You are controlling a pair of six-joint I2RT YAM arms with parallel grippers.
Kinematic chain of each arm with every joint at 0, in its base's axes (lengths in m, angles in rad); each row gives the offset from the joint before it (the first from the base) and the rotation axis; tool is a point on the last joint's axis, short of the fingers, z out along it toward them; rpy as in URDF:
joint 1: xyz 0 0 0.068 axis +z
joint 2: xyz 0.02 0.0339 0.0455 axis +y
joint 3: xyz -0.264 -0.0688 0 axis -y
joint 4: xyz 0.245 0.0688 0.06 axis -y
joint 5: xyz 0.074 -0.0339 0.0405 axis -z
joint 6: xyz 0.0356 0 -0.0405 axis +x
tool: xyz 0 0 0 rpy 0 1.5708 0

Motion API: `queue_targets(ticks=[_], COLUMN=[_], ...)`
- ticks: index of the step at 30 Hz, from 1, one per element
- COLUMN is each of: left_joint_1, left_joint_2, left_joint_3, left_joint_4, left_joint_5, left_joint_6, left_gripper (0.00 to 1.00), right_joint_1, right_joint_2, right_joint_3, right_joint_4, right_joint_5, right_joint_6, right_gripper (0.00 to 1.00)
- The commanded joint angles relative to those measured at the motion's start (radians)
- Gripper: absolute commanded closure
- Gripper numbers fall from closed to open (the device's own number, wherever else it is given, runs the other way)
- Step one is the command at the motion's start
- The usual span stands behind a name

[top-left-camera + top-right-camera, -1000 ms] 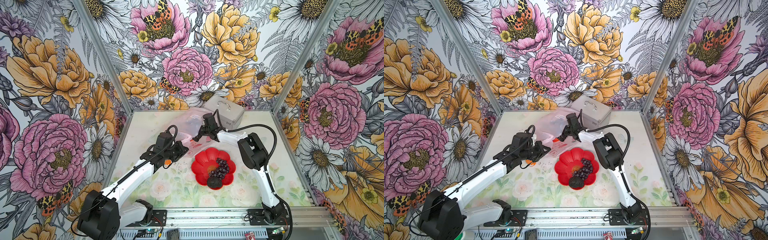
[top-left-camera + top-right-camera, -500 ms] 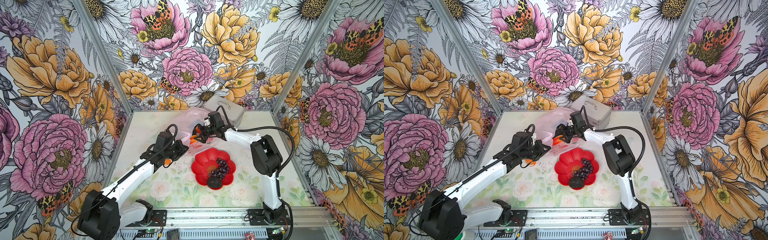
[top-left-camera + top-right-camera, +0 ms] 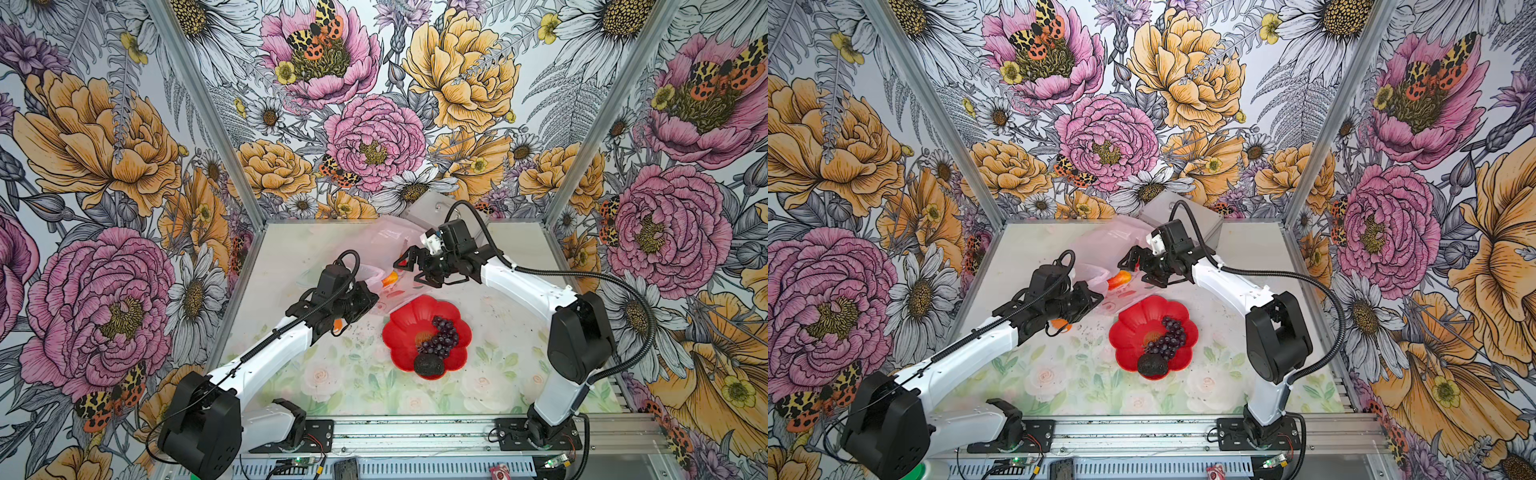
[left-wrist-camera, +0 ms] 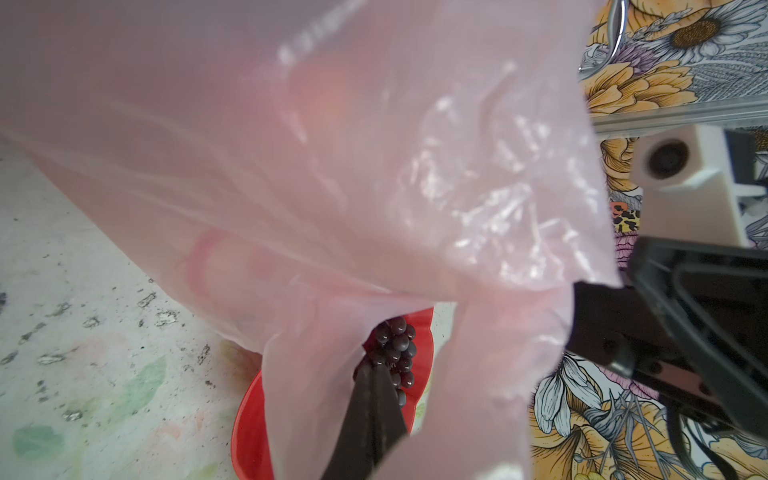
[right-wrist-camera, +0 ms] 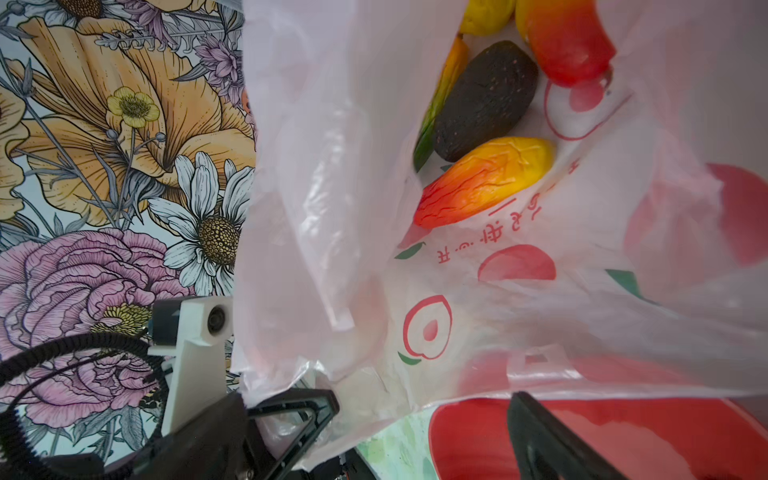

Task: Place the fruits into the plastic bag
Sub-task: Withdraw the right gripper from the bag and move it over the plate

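plastic bag (image 5: 332, 166) translucent pink, crinkly, fruit-printed | left jaws clamped on it | right jaws apart

1. The table (image 3: 353, 374) has a pale top printed with faint roses and leaves, flecked with dark specks.
2. A red plate (image 3: 409, 316), flower-shaped, sits near its middle.
3. A pink plastic bag (image 3: 386, 239) lies just behind the plate, lower folds on the tabletop.
4. A silver case (image 3: 428, 208) stands at the back edge.

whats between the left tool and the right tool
The plastic bag fills the gap between the left tool and the right tool, with an orange-red fruit inside it; both top views show this.
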Motion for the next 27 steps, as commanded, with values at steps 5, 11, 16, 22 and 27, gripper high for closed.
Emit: queue_targets(ticks=[5,11,16,22,27], left_joint_1=[-0.026,-0.035,-0.036,-0.032,-0.020], left_joint_2=[0.009,0.026,0.038,0.021,-0.008], left_joint_3=[0.005,0.001,0.011,0.006,-0.013], left_joint_4=[0.064,0.085,0.082,0.064,0.054], left_joint_5=[-0.052,-0.057,-0.051,-0.046,-0.043], left_joint_6=[-0.025,-0.030,-0.022,-0.009,-0.003], left_gripper=[1.00,1.00,1.00,1.00,1.00], right_joint_1=[-0.002,-0.002,0.001,0.054,0.139], right_joint_2=[-0.138,-0.218,-0.248,-0.232,-0.204], right_joint_3=[-0.019,-0.045,-0.055,-0.039,-0.052], right_joint_4=[-0.205,-0.299,-0.380,-0.530,-0.616], right_joint_5=[0.095,0.164,0.235,0.316,0.307], right_joint_6=[-0.300,-0.418,-0.475,-0.538,-0.589], right_gripper=[0.00,0.00,0.00,0.01,0.00])
